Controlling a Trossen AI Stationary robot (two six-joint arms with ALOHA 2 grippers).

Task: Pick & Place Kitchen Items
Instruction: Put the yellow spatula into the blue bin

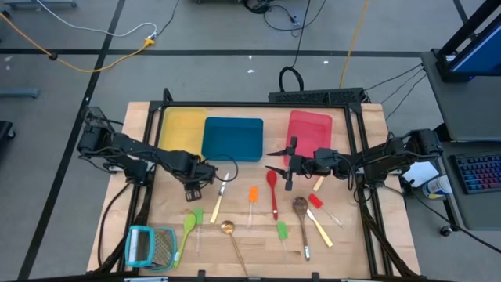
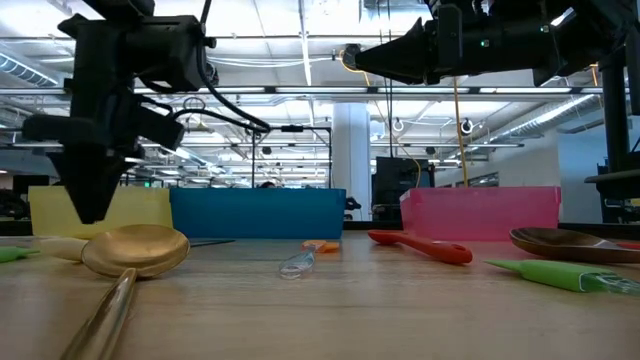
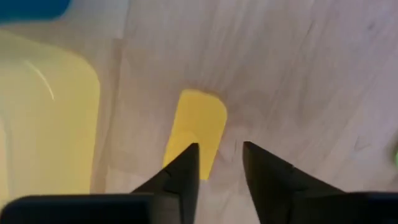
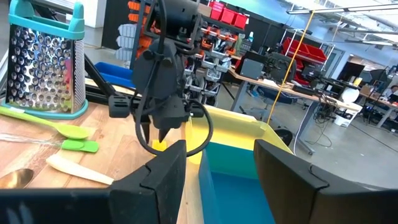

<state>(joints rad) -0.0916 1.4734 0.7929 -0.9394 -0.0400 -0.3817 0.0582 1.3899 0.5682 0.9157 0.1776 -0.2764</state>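
While the open left pincer (image 3: 221, 163) hangs over the yellow tool (image 3: 198, 134), it should drop straight, then squeeze gently.

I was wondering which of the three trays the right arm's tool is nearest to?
The red tray. The right tool, open, hangs just off its near left corner; the blue tray lies further left and the yellow tray beyond that.

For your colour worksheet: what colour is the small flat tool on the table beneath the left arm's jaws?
Yellow. The small flat tool shows best in the left wrist view, lying below the left gripper.
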